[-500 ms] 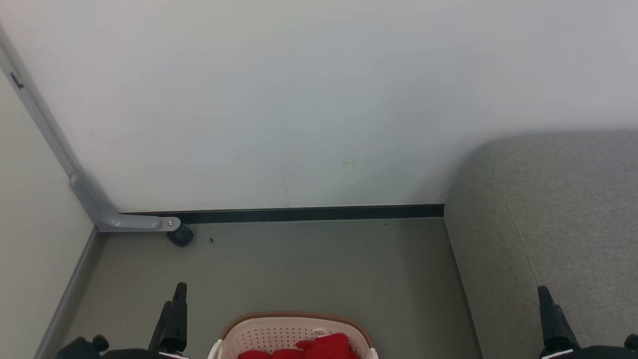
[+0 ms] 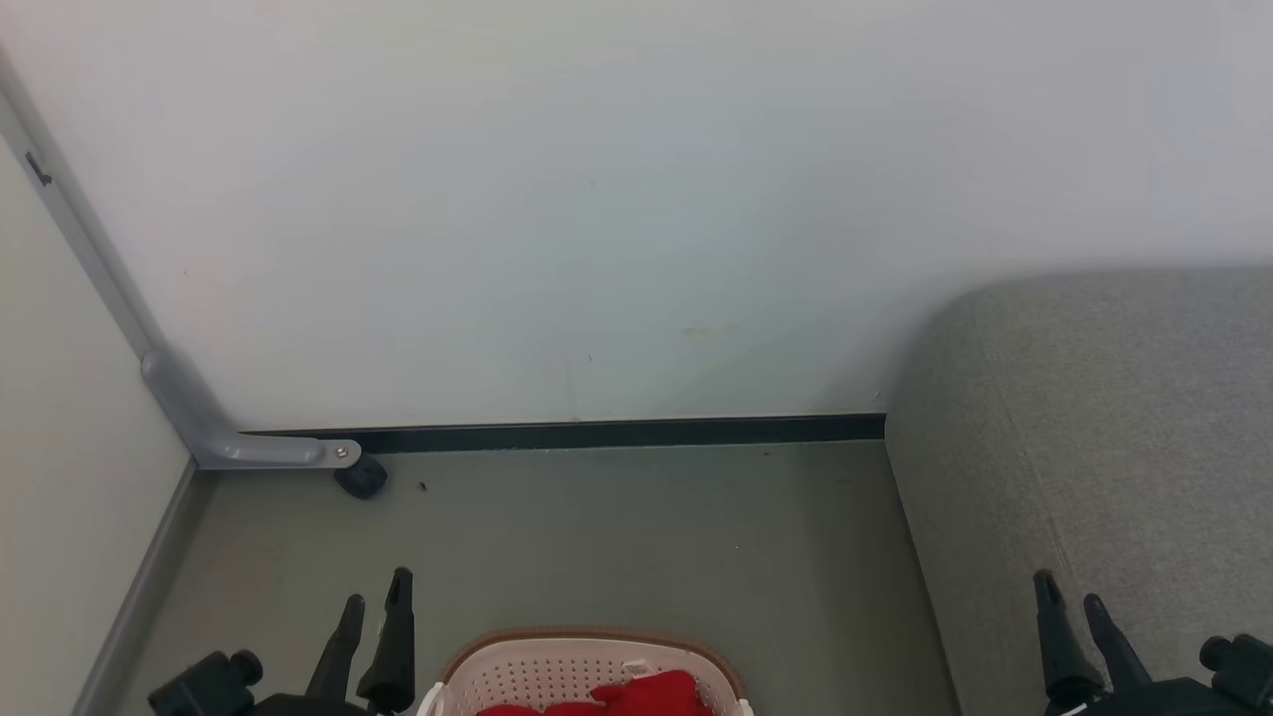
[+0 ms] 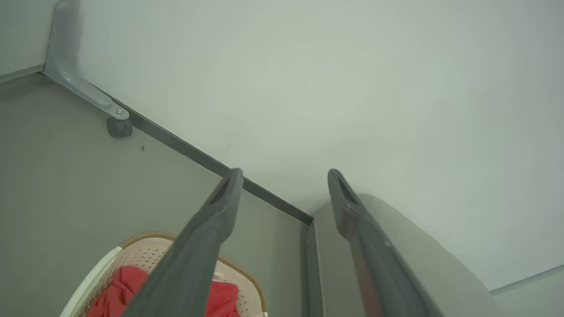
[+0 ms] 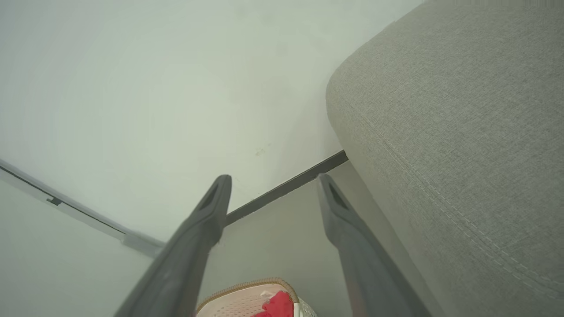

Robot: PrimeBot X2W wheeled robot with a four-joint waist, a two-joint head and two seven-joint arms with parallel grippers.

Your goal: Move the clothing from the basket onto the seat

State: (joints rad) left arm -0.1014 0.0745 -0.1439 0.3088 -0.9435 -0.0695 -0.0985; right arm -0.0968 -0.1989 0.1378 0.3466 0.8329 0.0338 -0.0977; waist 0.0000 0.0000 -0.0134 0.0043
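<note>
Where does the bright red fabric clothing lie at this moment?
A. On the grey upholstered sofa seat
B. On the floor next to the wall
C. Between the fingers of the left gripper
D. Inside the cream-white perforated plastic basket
D: the bright red fabric clothing lies within the walls of the cream-white perforated plastic basket, and the left gripper is open with nothing in it.

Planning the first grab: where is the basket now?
In the head view the basket sits on the floor at bottom centre, between the left gripper and right gripper, left of the seat.
</note>
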